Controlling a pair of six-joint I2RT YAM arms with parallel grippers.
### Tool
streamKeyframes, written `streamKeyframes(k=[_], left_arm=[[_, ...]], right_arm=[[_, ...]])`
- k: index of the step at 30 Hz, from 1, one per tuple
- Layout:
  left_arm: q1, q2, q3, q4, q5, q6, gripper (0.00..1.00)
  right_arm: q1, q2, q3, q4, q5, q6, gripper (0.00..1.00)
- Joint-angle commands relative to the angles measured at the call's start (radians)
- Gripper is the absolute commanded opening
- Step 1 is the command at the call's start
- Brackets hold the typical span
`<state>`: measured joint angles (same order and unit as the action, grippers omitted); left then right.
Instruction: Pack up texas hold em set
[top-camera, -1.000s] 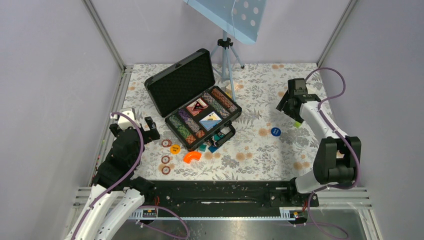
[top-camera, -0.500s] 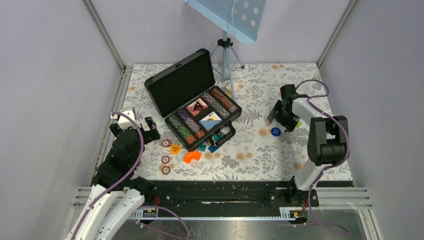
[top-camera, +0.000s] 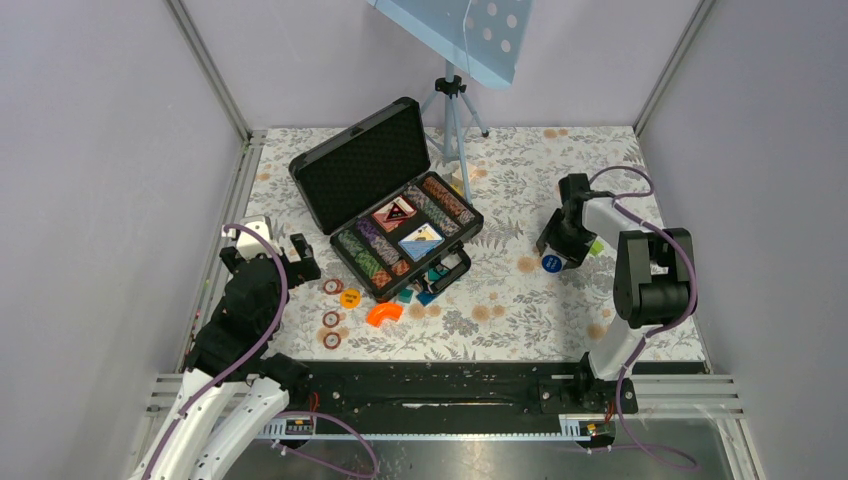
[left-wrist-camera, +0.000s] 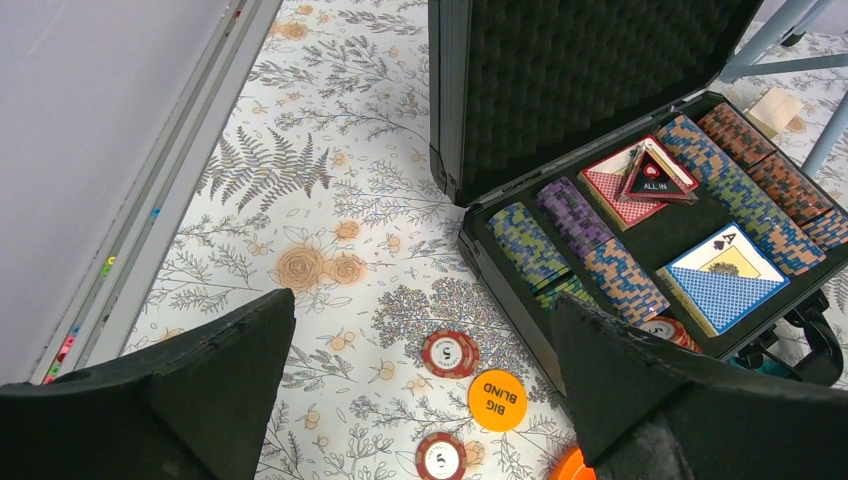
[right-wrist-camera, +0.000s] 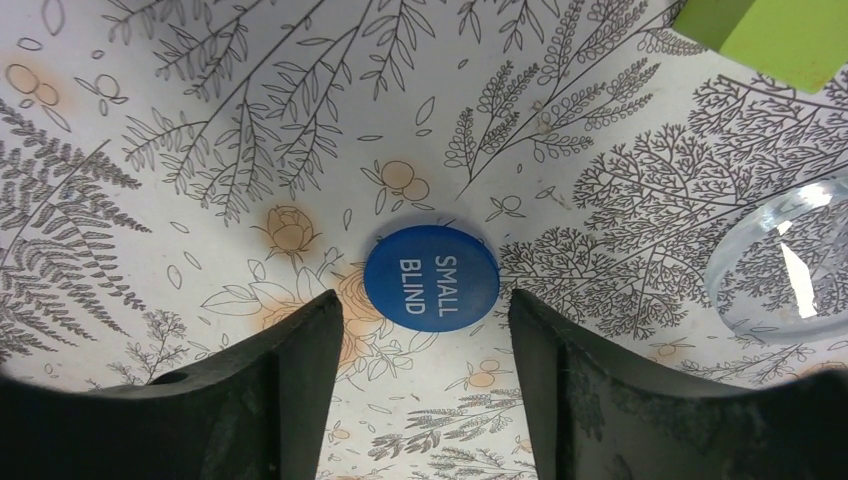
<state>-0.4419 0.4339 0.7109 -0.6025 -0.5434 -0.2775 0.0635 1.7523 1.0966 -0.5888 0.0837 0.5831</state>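
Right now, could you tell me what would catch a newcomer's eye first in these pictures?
The open black briefcase, mid-table, shows rows of striped chips and two card decks. On the right, the right fingers straddle a blue SMALL BLIND chip; more loose chips lie beside the case.

Floral-print table cover (top-camera: 520, 310). An orange curved plastic piece (top-camera: 384, 314) lies flat on it, with small teal and blue blocks (top-camera: 415, 296) just beyond. Tripod (top-camera: 453, 110) at the far edge, below a tilted pale-blue perforated panel (top-camera: 470, 30). On the right side, a green block (right-wrist-camera: 770, 35) and a clear disc (right-wrist-camera: 790, 262) lie near each other, not touching.
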Motion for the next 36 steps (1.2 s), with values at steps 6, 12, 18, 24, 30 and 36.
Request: streamKeyframes(k=[6,12,18,24,30,36], left_arm=[[0.003,0.008,-0.005,0.055,0.02,0.013,0.99],[0.003,0.01,-0.005,0.054,0.022,0.014,0.99],[0.003,0.012,-0.005,0.055,0.023,0.014,0.99],[0.004,0.014,-0.005,0.055,0.025,0.014,0.99],[0.004,0.015,-0.007,0.056,0.024,0.015,0.99],[0.003,0.017,-0.007,0.055,0.023,0.015,0.99]], right_arm=[[0.001,-0.03,-0.048,0.029,-0.046,-0.046,0.62],[0.004,-0.033,-0.057,0.032,-0.052,-0.07,0.56],[0.022,-0.029,-0.046,0.021,-0.031,-0.105,0.49],[0.093,0.02,0.034,-0.03,0.024,-0.186,0.52],[0.166,0.06,0.107,-0.078,0.092,-0.25,0.57],[0.172,-0.015,0.082,-0.039,0.115,-0.233,0.57]])
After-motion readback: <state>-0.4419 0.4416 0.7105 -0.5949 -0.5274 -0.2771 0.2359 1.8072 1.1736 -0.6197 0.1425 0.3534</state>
